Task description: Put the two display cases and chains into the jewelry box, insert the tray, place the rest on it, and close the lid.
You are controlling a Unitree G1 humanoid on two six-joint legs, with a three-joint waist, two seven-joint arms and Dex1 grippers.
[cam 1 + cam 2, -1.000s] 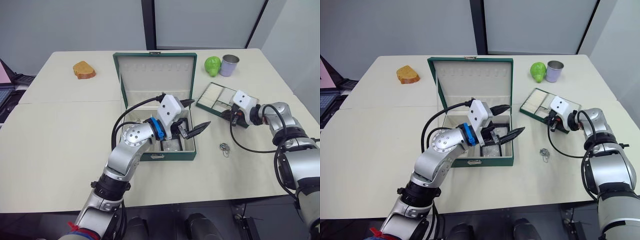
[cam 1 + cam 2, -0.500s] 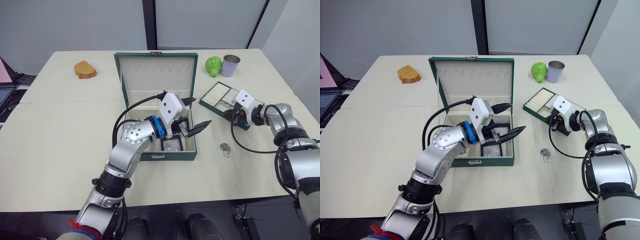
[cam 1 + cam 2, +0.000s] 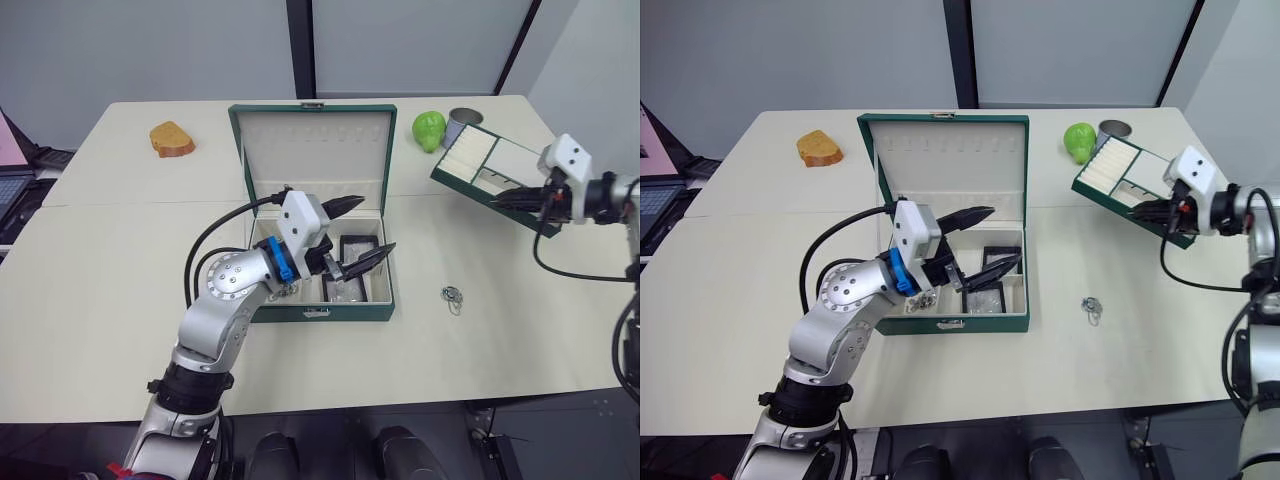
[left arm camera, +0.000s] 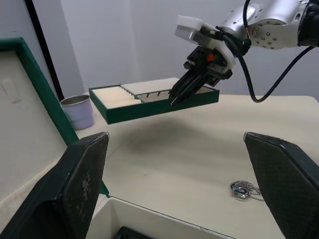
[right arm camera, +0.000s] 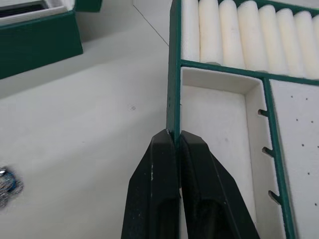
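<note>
While lifted, tray [image 3: 497, 167] wall sits pinched in right pincer [image 3: 516, 196].

The left claw [image 3: 355, 232] hides part of the jewelry box [image 3: 322, 313] interior.

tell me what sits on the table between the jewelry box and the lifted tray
Mostly bare table; a small chain pendant lies nearer the robot, off the direct line from jewelry box to tray, clearest in the eye views.
</note>
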